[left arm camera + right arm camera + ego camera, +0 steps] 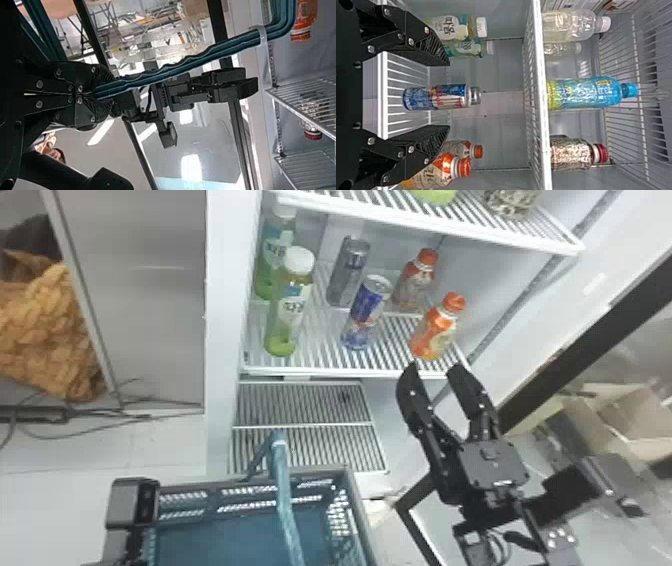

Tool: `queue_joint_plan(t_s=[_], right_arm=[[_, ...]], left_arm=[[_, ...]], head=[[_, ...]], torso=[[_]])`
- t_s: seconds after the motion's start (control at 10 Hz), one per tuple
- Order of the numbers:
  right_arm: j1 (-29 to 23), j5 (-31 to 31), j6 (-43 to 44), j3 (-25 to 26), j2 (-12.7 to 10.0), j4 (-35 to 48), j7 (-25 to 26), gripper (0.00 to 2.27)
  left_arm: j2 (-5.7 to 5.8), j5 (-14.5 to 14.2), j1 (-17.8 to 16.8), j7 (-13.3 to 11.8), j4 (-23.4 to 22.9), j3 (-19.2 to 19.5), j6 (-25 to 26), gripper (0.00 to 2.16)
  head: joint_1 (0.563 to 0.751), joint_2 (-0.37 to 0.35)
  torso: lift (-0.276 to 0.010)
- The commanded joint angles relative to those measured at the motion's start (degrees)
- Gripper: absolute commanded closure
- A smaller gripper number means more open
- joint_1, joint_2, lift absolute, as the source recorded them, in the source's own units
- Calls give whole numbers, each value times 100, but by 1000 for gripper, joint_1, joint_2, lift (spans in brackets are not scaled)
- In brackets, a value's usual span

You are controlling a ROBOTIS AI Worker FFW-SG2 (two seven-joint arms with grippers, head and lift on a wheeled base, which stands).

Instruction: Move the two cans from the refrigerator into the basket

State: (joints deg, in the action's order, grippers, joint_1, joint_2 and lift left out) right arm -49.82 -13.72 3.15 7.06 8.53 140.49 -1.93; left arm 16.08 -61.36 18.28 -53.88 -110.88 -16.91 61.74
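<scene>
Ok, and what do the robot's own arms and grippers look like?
Mostly black. The right gripper has two fingers with ridged faces, round silver screws and a dark cable behind; the left gripper has ridged fingers and silver screws too.

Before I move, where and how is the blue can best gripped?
I would grip the blue can around mid-body, coming level from the shelf's front, jaws either side: it stands upright, straight-walled, with free space left and right.

Blue-and-silver can point(366, 312), silver can point(346, 275), teal basket point(356, 496), orange bottle cap point(454, 302)
</scene>
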Motion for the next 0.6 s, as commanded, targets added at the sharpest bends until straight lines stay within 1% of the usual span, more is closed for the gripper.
queue_joint_plan(t_s=[0.0,0.2,0.5], right_arm=[[61,-22,-20,3,0,-92,0,496],[243,-22,-20,3,35,-345,0,496],[707,92,-20,-9,88,-809,-71,496]], left_arm=[[0,0,0,0,0,0,13,1190],[0,0,-14,0,0,0,13,1190],[9,-45,-14,9,0,-34,-85,1190]], head=[[695,-350],[695,-350],[695,-350]], torso=[[-276],[-276],[-276]])
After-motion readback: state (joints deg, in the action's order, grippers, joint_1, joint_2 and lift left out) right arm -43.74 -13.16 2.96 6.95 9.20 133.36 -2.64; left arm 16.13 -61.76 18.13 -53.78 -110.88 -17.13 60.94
